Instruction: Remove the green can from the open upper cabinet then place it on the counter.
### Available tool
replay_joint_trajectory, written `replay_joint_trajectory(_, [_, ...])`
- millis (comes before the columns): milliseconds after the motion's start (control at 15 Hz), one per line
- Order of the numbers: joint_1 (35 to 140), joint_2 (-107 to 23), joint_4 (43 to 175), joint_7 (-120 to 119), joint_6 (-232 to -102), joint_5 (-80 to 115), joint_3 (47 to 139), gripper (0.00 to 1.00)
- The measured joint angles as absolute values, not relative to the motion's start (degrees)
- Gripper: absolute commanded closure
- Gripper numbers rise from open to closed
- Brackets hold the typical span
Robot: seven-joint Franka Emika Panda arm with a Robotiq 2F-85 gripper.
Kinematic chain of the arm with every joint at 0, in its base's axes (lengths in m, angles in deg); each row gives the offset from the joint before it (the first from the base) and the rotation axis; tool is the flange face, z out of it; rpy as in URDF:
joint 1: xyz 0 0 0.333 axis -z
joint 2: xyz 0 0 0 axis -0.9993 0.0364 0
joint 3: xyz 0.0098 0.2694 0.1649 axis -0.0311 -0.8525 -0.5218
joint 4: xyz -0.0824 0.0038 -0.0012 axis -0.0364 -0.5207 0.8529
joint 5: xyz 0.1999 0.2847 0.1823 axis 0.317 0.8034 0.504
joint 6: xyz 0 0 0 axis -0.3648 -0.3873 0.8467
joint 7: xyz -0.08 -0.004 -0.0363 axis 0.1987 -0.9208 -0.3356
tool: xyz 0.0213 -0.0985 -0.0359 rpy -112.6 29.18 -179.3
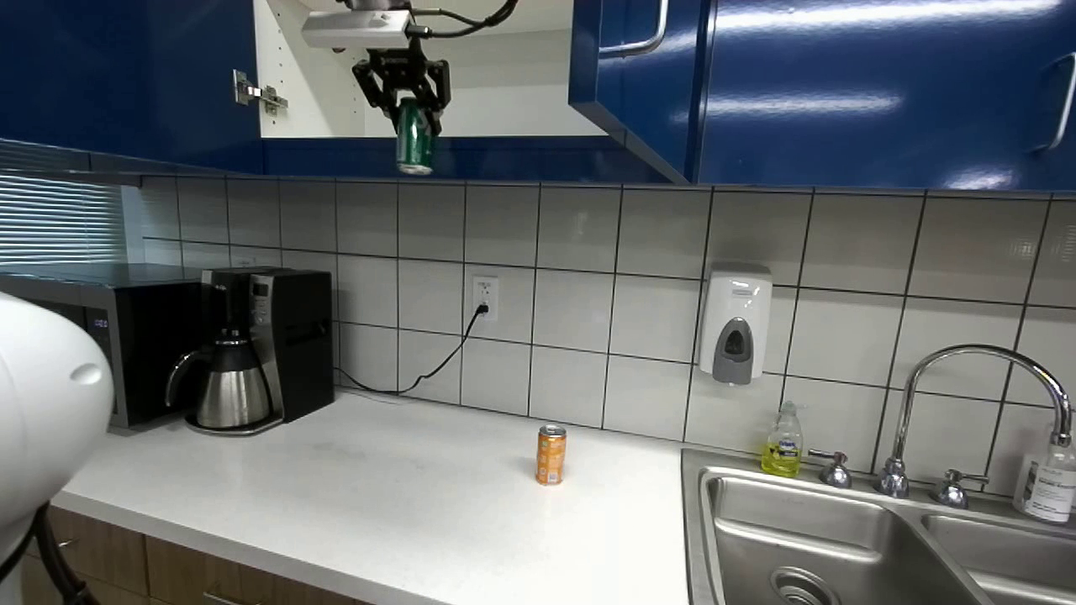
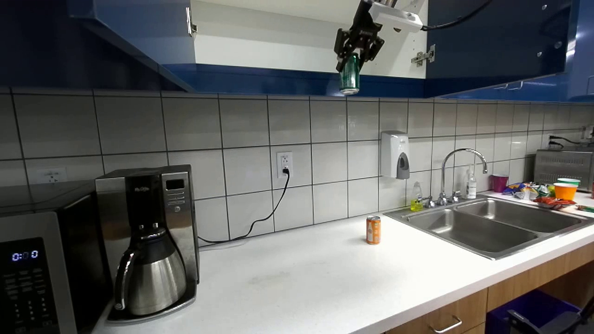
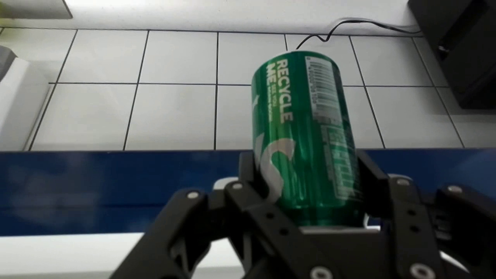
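Note:
The green can (image 1: pixel 414 149) is between the fingers of my gripper (image 1: pixel 415 123), which is shut on its upper part. In an exterior view the can (image 2: pixel 350 78) hangs nearly upright, slightly tilted, in front of the bottom edge of the upper cabinet (image 2: pixel 260 51). The cabinet's blue doors stand open and its white interior shows. In the wrist view both fingers touch the can's sides (image 3: pixel 298 116); the can's end near the palm is partly hidden. The off-white counter (image 1: pixel 378 487) lies well below the can; it also shows in an exterior view (image 2: pixel 287 283).
An orange-brown can (image 1: pixel 551 455) stands on the counter near the sink (image 1: pixel 698 521). A coffee maker (image 2: pixel 158 250) and a microwave (image 2: pixel 32 269) stand at the opposite end. A soap dispenser (image 1: pixel 736 323) is on the tiled wall. An open cabinet door (image 1: pixel 630 76) hangs beside the gripper's space.

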State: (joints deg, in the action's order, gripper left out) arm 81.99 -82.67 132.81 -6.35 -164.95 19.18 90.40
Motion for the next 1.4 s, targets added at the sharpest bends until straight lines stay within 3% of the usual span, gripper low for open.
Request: replay_joint_trajectory(1400, [82.08, -78.72, 158.65, -9.70, -189.60, 20.53, 92.18, 0.62])
